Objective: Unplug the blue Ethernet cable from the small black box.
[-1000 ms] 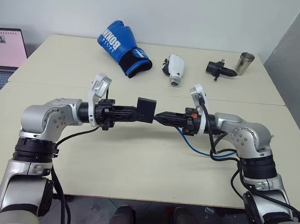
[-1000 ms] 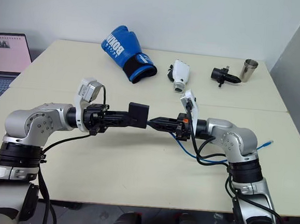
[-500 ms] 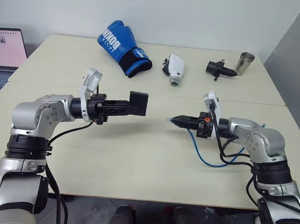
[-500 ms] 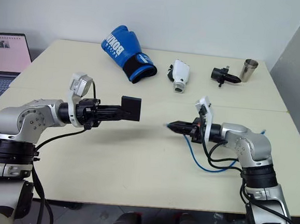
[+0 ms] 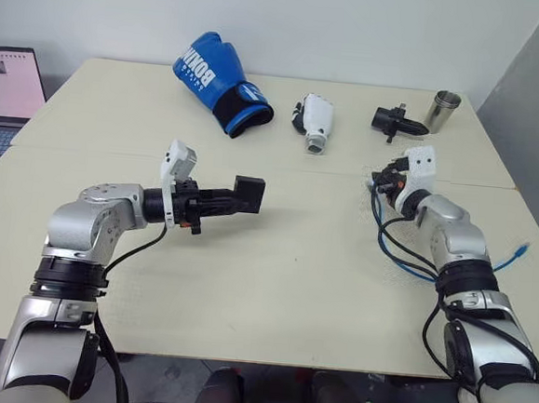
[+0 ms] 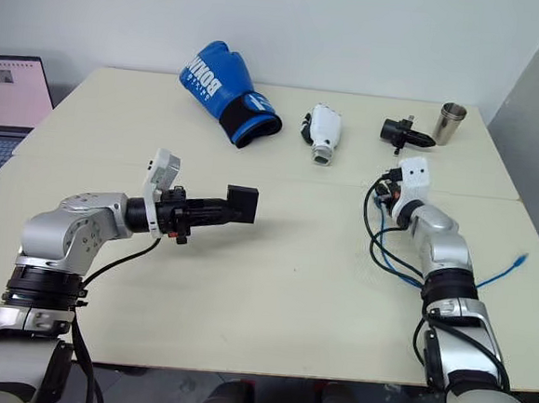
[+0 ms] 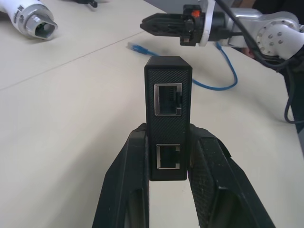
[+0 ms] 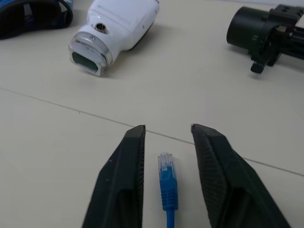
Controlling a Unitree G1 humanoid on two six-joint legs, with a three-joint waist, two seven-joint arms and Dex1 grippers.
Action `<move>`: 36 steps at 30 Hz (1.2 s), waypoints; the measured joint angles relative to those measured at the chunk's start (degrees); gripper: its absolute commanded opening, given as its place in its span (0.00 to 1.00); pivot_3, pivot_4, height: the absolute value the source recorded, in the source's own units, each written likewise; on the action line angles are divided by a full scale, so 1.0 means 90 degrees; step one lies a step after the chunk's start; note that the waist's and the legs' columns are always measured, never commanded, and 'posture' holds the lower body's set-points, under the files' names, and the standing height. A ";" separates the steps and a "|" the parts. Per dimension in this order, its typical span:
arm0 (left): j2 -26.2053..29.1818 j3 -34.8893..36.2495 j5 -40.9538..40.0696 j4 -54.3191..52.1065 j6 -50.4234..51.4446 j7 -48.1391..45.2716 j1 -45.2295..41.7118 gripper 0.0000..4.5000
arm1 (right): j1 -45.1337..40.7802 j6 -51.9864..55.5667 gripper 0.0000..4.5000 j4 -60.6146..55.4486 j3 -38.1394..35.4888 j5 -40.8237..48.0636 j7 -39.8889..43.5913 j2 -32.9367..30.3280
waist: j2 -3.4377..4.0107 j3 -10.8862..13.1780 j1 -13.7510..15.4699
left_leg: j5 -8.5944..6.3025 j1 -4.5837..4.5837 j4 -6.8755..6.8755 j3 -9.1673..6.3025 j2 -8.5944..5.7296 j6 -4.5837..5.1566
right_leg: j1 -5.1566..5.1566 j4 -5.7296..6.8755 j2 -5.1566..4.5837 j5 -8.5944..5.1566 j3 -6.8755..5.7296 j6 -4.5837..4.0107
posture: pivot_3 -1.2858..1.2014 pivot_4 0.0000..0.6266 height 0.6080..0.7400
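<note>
Left gripper (image 7: 167, 156) is clenched on the small black box (image 5: 249, 193), held off the table (image 5: 272, 286) with its two-socket side turned back toward the left wrist. In the left wrist view both sockets in the box face are empty, so I judge the unplugging done. Holding the box raised and braced that way would have given the other arm a fixed thing to pull against.

Right gripper (image 8: 167, 135) stands with its fingers (image 8: 124, 161) parted; the clear plug of the blue cable (image 8: 166, 183) lies between them on the table, touched by neither, so released. The rest of the cable loops at about 5 o'clock from that gripper in the head views, its far plug out near the table's right edge (image 5: 522, 249).

At 12 o'clock across the table: boxing glove (image 5: 215, 81), white device (image 5: 313, 123), black gadget (image 5: 393, 123), metal cup (image 5: 440, 110). Laptop (image 5: 2, 96) at 9 o'clock, off the table.

Against a second ago: the grippers then met nose to nose at centre, the right one shut on the plug at the box. Half a second ago they had drawn apart, the plug free of the box. Now the right arm has swung out toward 2 o'clock and let go; the left has barely shifted.
</note>
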 measured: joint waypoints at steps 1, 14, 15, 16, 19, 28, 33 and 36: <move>-0.0049 0.0000 0.0037 0.0002 -0.0074 0.0083 0.0002 0.17 | 0.0008 -0.0006 0.56 -0.0021 -0.0001 -0.0007 0.0009 0.0020 | 0.0000 0.0000 0.0002 | 0.0000 0.0000 0.0001 0.0000 0.0000 0.0000 | 0.0000 0.0001 0.0000 0.0000 0.0000 0.0000 | 0.52 0.24 1.00; -0.1100 0.0439 0.1317 0.1708 -0.2720 0.2571 0.0007 0.17 | 0.1546 0.0926 1.00 -0.4106 0.1053 0.0795 0.2467 -0.0417 | 0.0002 -0.0001 0.0020 | -0.0001 -0.0003 0.0014 -0.0013 -0.0002 0.0002 | 0.0003 0.0008 -0.0004 0.0002 -0.0011 0.0003 | 0.52 0.24 1.00; -0.1137 0.0535 0.1380 0.1924 -0.2954 0.2750 -0.0011 0.17 | 0.1608 0.1003 1.00 -0.4313 0.1158 0.0787 0.2519 -0.0433 | 0.0001 -0.0002 0.0023 | -0.0001 -0.0003 0.0016 -0.0014 -0.0002 0.0002 | 0.0003 0.0007 -0.0004 0.0003 -0.0012 0.0006 | 0.52 0.24 1.00; -0.1145 0.0621 0.1421 0.2162 -0.3159 0.2932 -0.0022 0.17 | 0.1668 0.1046 1.00 -0.4499 0.1249 0.0770 0.2529 -0.0436 | 0.0001 -0.0002 0.0019 | 0.0000 -0.0003 0.0016 -0.0014 -0.0002 0.0002 | 0.0003 0.0007 -0.0003 0.0005 -0.0011 0.0009 | 0.52 0.24 1.00; -0.1188 0.0779 0.1482 0.2561 -0.3452 0.3152 -0.0022 0.17 | 0.1717 0.1125 1.00 -0.4627 0.1394 0.0668 0.2523 -0.0442 | 0.0001 -0.0002 0.0023 | 0.0000 -0.0002 0.0017 -0.0016 -0.0007 0.0002 | 0.0005 0.0008 -0.0003 0.0006 -0.0014 0.0011 | 0.52 0.24 1.00; -0.1260 0.0796 0.1774 0.3224 -0.4070 0.3265 0.0116 0.17 | 0.1706 0.1156 1.00 -0.4643 0.1506 0.0409 0.2537 -0.0447 | 0.0000 -0.0005 0.0023 | 0.0000 0.0009 0.0016 -0.0017 -0.0007 0.0001 | 0.0012 0.0011 -0.0003 0.0006 -0.0015 0.0011 | 0.52 0.24 1.00; -0.1246 0.0817 0.1775 0.3278 -0.3927 0.3266 0.0120 0.36 | 0.1705 0.1161 1.00 -0.4643 0.1543 0.0391 0.2612 -0.0446 | 0.0000 -0.0006 0.0017 | 0.0000 0.0032 0.0013 -0.0013 -0.0006 0.0001 | 0.0029 0.0015 -0.0001 0.0006 -0.0011 0.0011 | 0.52 0.24 1.00; -0.1239 0.0822 0.1777 0.3313 -0.3746 0.3243 0.0195 0.50 | 0.1689 0.1186 1.00 -0.4643 0.1572 0.0336 0.2649 -0.0451 | 0.0001 -0.0006 0.0010 | 0.0000 0.0032 0.0012 -0.0013 -0.0005 0.0001 | 0.0029 0.0014 0.0000 0.0006 -0.0010 0.0011 | 0.52 0.24 1.00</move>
